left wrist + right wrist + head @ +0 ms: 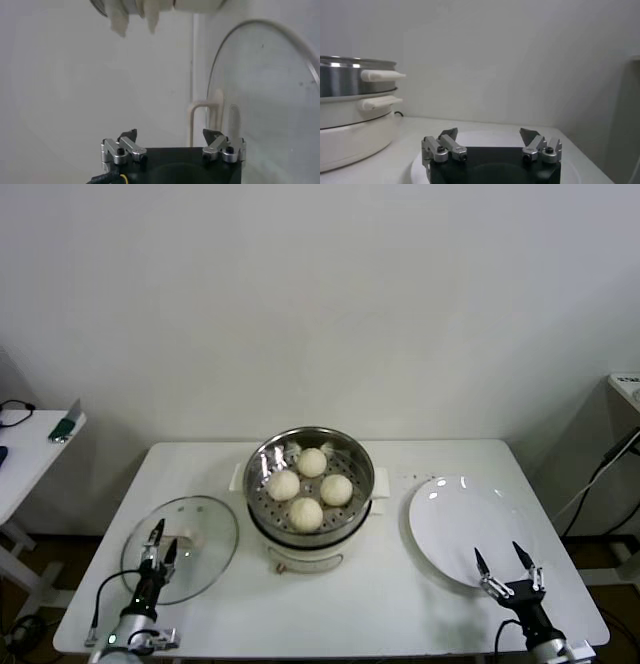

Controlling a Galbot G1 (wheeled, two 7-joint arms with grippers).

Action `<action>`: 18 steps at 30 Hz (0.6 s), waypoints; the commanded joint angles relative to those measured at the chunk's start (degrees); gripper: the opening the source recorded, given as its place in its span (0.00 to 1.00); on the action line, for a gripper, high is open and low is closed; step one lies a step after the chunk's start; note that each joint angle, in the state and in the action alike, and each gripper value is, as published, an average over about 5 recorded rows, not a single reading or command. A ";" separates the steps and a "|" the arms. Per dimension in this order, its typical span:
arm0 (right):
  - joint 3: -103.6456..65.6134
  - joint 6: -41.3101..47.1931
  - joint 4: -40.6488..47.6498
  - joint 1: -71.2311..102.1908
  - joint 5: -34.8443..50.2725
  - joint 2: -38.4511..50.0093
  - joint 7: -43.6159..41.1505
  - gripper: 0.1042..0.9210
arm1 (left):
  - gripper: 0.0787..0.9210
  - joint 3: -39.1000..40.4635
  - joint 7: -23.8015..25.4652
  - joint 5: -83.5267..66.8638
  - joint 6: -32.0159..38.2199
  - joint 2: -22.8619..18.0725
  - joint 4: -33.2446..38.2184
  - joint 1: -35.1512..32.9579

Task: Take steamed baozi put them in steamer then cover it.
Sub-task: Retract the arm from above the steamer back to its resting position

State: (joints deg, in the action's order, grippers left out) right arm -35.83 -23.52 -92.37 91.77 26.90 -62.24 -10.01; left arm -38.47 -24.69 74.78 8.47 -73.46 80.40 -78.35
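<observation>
Several cream-white baozi [305, 513] sit on the perforated tray inside the shiny steamer [361, 461] at the table's middle. The steamer stands uncovered on its white base and also shows in the right wrist view [350, 82]. The clear glass cover [210, 554] lies flat on the table to the steamer's left, its cream handle [188, 538] on top. My left gripper [162, 541] is open and empty over the cover, next to the handle [212, 112]. My right gripper [498, 556] is open and empty over the near edge of the white plate [455, 519].
The white table [400, 609] ends just in front of both grippers. A second white table [30, 446] with a green object [64, 426] stands at the far left. Cables hang at the right edge. A white wall is behind.
</observation>
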 commanded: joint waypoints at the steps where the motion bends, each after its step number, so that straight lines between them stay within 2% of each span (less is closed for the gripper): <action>1: -0.65 -0.72 -0.09 0.74 -0.39 -0.58 0.20 0.88 | 0.88 0.24 0.12 4.32 -1.87 0.47 -6.05 6.44; 4: -0.72 -0.78 0.04 0.73 -0.67 -0.78 0.26 0.88 | 0.83 0.21 0.25 4.56 -2.43 0.61 -6.57 6.28; 18: -0.73 0.11 -0.26 0.01 -0.88 -1.14 0.56 0.88 | 0.35 0.53 -0.05 5.38 -4.16 0.06 -4.56 4.34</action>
State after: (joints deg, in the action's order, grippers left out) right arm -36.46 -23.61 -92.47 91.76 26.09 -63.29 -9.47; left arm -38.21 -24.63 79.47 5.50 -73.51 75.86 -74.55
